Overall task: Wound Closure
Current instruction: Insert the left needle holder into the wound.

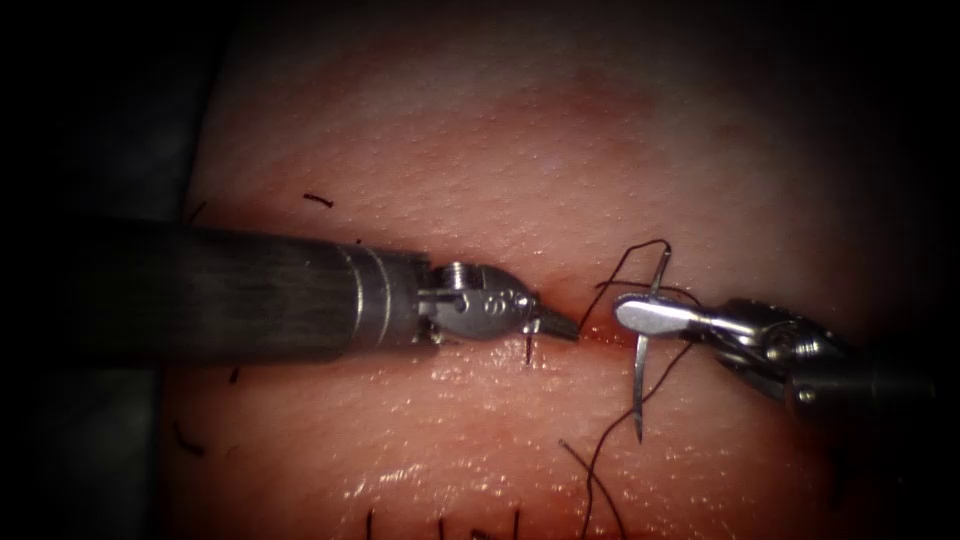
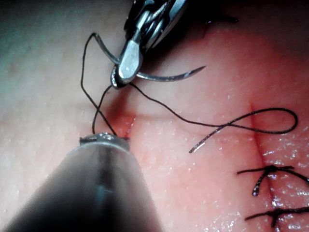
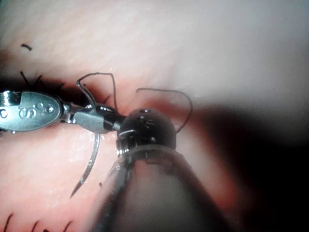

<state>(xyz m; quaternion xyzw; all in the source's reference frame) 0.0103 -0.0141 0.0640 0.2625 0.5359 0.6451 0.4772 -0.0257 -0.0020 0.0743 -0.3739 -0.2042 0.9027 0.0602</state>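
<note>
Needle (image 1: pixel 641 372), curved steel, held mid-curve, right end effector (image 1: pixel 640 316).

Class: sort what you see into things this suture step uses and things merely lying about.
In use: curved steel needle, clear of the pink tissue, gripped near mid-curve by right arm's hand; dark thread; left arm's hand at the red cut.
Lying about: short dark cut thread ends; finished knotted stitches.

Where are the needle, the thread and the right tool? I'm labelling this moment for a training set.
needle (image 1: pixel 640 385), endoscope view, on the shaft between the jaws and the tip, clear of the tissue.
thread (image 2: pixel 270 110), left wrist view, on its loose loop over the tissue.
right tool (image 1: pixel 650 315), endoscope view, on its jaws, shut on the needle's mid-curve.
</note>
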